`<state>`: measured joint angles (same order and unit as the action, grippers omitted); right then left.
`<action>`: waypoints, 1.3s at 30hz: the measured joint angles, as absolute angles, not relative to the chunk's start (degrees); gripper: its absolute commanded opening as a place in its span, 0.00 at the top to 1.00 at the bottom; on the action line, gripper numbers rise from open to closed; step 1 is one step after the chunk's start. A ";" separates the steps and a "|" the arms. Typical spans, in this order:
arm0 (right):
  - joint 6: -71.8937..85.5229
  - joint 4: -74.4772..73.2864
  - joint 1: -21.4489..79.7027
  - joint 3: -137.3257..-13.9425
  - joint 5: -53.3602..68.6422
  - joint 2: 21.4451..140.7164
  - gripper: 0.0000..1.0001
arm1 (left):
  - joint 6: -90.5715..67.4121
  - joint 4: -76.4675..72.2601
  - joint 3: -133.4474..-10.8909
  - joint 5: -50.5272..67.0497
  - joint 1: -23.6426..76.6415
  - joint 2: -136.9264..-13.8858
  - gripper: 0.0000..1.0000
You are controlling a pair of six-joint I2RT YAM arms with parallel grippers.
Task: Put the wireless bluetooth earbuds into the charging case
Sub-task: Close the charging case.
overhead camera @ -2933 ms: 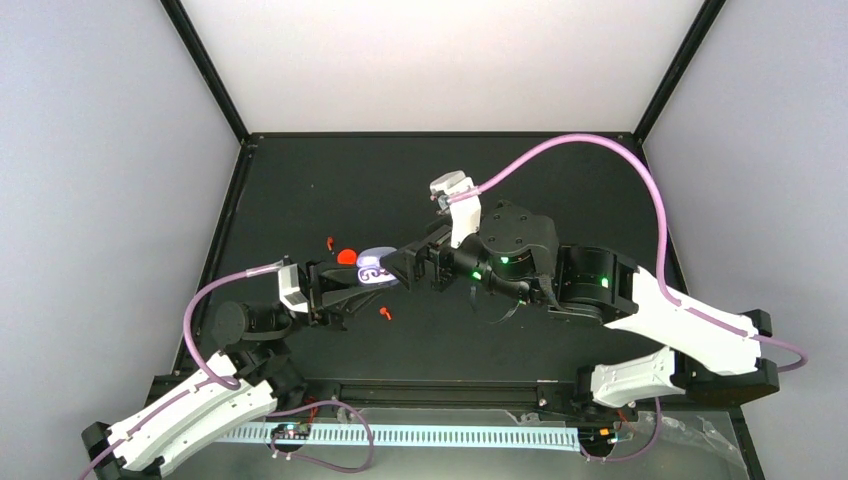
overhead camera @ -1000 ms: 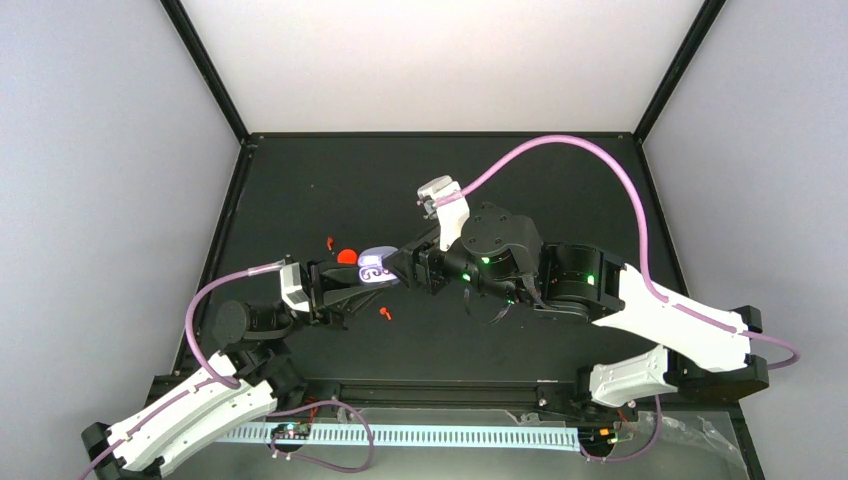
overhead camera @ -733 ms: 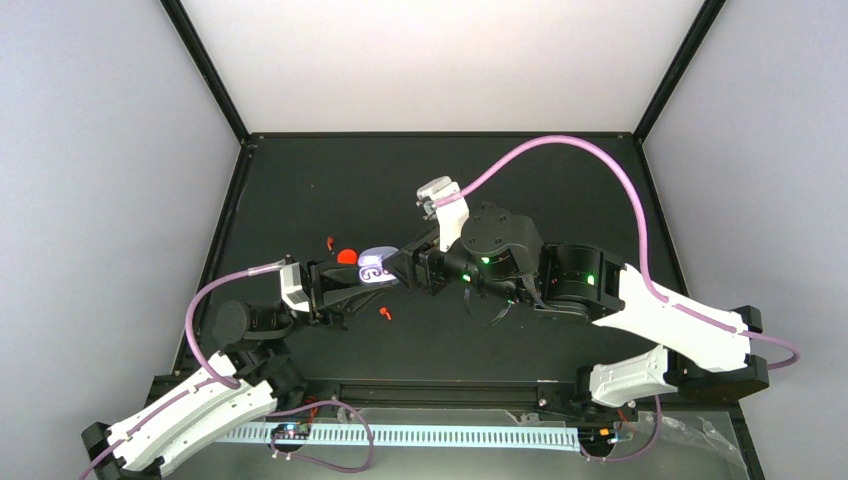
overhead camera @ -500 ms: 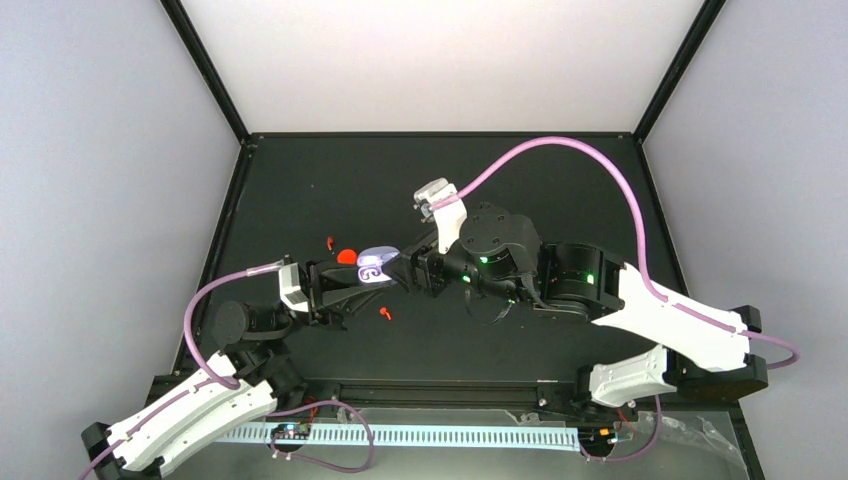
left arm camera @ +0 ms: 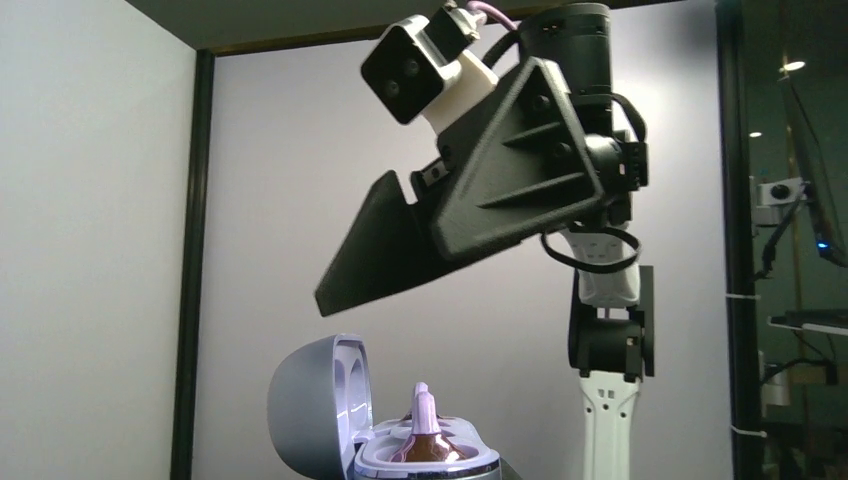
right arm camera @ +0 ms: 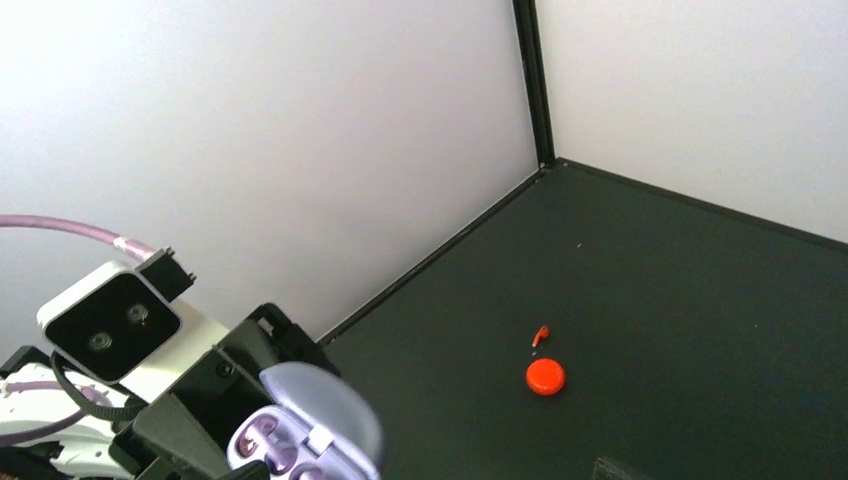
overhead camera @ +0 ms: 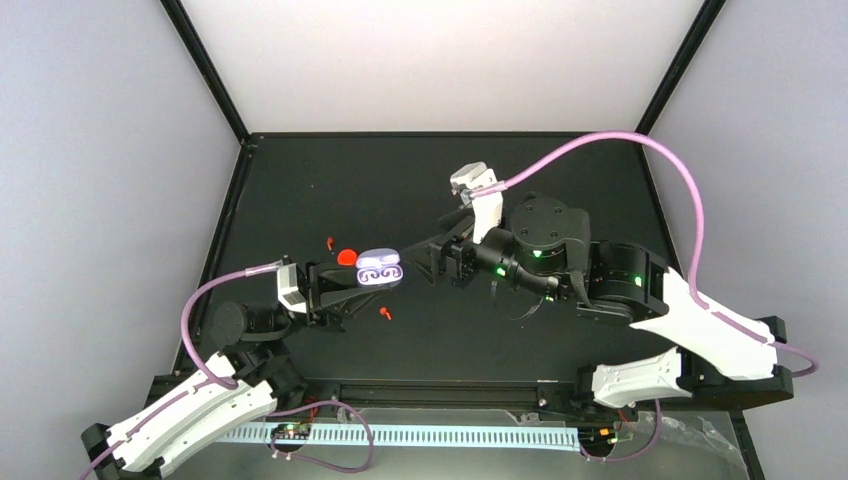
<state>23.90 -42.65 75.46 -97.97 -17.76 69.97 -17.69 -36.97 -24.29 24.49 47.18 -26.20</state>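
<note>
**A:** Change since a second ago?

**B:** Right gripper (overhead camera: pixel 418 263) has backed off to the right. Before, it was right up against the purple case (overhead camera: pixel 380 257). Now it stands apart from it, fingers spread and empty.

**A:** And the case?

**B:** Lid open, pinched tight in the left gripper (overhead camera: pixel 362 283). Purple earbuds (left arm camera: pixel 422 402) sit in its sockets, one stem poking up.

**A:** Anything loose?

**B:** One red earbud (overhead camera: pixel 330 242) lies on the bench (overhead camera: pixel 560 190) beside a round red piece (overhead camera: pixel 346 257). A second red earbud (overhead camera: pixel 384 313) lies nearer the arms.
</note>
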 measured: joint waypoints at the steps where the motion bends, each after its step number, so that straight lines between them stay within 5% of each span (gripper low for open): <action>1: 23.68 -42.48 75.16 -97.95 -17.87 69.73 0.17 | -17.96 -36.99 -24.29 24.77 47.16 -26.20 0.98; 21: 15.84 -47.35 70.57 -100.20 0.51 74.46 0.30 | -28.10 -43.51 -25.91 40.38 47.22 -29.02 0.99; 34: 14.85 -47.81 70.30 -97.97 5.26 72.93 0.30 | -28.12 -44.66 -26.24 40.10 47.27 -30.52 0.98; 39: 15.38 -46.52 70.37 -95.37 0.82 70.89 0.22 | -27.73 -43.44 -26.33 38.52 47.27 -30.83 0.98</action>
<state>15.38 -46.52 70.37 -95.37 0.82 70.89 -27.73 -43.44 -26.33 38.52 47.27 -30.83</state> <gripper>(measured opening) 0.732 0.252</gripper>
